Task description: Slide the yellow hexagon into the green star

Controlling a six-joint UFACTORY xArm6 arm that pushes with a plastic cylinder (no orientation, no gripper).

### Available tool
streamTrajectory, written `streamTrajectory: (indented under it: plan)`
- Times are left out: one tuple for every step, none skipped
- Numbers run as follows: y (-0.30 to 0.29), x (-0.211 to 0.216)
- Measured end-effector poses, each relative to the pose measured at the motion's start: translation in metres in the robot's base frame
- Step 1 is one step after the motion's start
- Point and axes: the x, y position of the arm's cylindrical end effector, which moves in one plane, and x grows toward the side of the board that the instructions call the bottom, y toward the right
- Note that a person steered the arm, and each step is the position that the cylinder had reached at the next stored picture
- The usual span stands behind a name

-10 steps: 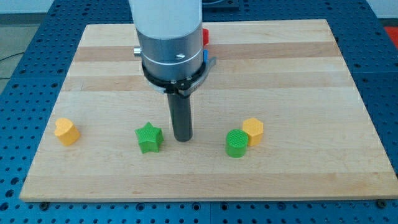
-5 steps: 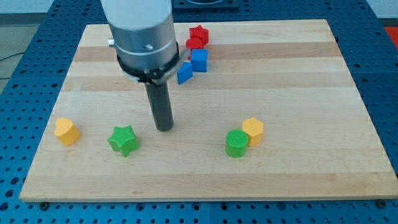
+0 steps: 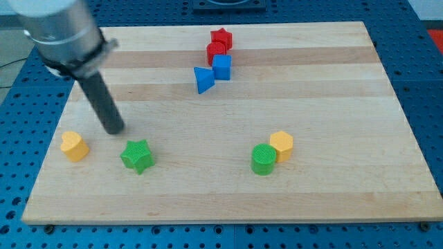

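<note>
The yellow hexagon [image 3: 282, 145] sits right of the middle toward the view's bottom, touching a green cylinder [image 3: 263, 159] at its lower left. The green star [image 3: 137, 155] lies far to the left of it, near the view's bottom. My tip [image 3: 115, 131] rests on the board just above and left of the green star, a small gap apart, and far from the yellow hexagon. The rod leans up to the view's top left.
A yellow heart-like block [image 3: 73, 146] lies left of my tip near the board's left edge. A red star [image 3: 221, 38], a red cylinder [image 3: 216, 50], a blue cube [image 3: 221, 67] and a blue triangle [image 3: 203, 80] cluster at the view's top middle.
My tip swept left across the board, pushing the green star leftward, then moved on past it to the star's upper left. The yellow hexagon and green cylinder stayed put.
</note>
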Motion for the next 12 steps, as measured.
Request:
streamTrajectory:
  plan:
    - [0.071, 0.0]
    - [0.068, 0.032]
    - [0.018, 0.032]
    - [0.013, 0.041]
    - [0.069, 0.041]
    - [0.076, 0.041]
    - [0.087, 0.063]
    - [0.163, 0.117]
    - [0.245, 0.127]
    - [0.288, 0.099]
    - [0.287, 0.06]
    - [0.197, 0.035]
